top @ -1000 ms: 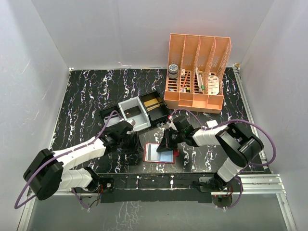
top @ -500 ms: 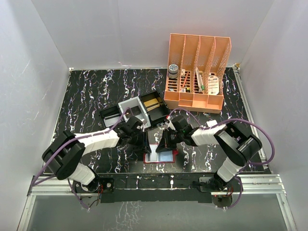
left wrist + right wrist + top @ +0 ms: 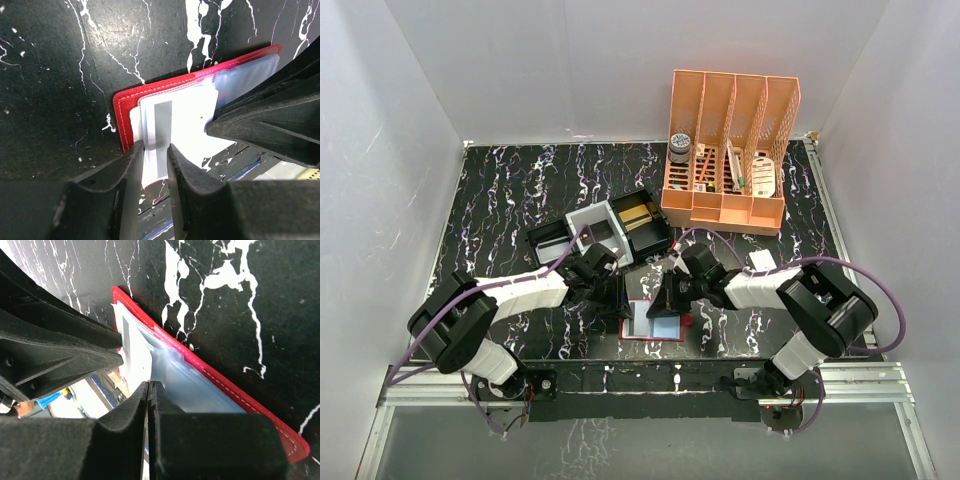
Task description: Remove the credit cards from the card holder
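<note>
Looking down at the black marbled bench (image 3: 500, 200): an orange desk organizer (image 3: 730, 150) sits in the far right corner, and a black tray with a grey insert (image 3: 660, 240) is around the middle.

The card holder (image 3: 658, 328) is at the near edge, about mid-bench. It lies open and flat, red side down and clear sleeves up. Its long axis runs left to right along that near edge.

Both grippers are on it from opposite ends. The right gripper (image 3: 149, 385) has its jaws pressed together, tips down on a clear sleeve at the holder's right half.

The left gripper (image 3: 152, 150) is at the left end with a narrow gap between its fingers, right over the edge of a pale credit card (image 3: 180, 125) with a grey stripe. That card sits in the left sleeve, with one edge lying just inside the red border toward my left gripper. I honestly can't tell from the wrist cam whether the fingers are pinching it or just straddling it.
</note>
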Robot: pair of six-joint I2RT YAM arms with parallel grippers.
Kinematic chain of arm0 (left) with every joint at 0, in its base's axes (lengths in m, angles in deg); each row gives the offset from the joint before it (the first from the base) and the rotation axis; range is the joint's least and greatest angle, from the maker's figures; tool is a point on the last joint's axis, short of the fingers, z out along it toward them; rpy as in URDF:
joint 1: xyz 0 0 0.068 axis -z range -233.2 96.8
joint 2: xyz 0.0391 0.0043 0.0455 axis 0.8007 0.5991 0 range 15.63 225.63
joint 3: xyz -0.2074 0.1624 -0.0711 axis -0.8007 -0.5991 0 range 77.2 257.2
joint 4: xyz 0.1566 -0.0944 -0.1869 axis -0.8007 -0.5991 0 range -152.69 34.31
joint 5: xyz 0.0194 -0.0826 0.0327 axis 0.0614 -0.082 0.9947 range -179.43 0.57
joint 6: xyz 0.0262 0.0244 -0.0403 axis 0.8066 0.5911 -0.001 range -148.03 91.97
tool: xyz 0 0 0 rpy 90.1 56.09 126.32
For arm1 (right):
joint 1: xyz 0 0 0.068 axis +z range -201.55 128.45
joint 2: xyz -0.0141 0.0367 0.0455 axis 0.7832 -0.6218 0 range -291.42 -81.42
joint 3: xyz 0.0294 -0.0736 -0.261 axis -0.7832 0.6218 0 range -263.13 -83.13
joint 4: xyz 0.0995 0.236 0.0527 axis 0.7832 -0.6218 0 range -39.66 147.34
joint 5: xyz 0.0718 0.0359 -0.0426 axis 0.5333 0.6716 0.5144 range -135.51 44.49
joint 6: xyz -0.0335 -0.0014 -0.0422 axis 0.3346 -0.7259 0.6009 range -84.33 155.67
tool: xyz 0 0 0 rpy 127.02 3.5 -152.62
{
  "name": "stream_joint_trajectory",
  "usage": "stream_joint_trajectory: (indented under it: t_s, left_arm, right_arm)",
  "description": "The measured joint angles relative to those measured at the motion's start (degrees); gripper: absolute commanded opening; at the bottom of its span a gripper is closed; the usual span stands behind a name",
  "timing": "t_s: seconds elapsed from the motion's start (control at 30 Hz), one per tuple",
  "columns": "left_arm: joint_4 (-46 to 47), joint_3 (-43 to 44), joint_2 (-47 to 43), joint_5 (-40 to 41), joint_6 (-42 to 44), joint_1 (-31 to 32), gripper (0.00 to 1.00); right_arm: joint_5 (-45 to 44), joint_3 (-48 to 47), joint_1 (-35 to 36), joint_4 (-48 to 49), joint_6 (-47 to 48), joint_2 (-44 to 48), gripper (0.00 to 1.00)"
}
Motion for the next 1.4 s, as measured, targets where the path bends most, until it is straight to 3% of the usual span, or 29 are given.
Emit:
stream_joint_trajectory:
  t_s: [1.4]
  left_arm:
    - [0.33, -0.55, -0.28, 0.48, -0.07, 0.02, 0.22]
  right_arm:
    - [6.12, 5.75, -8.13, -4.46, 5.07, 6.45, 0.0]
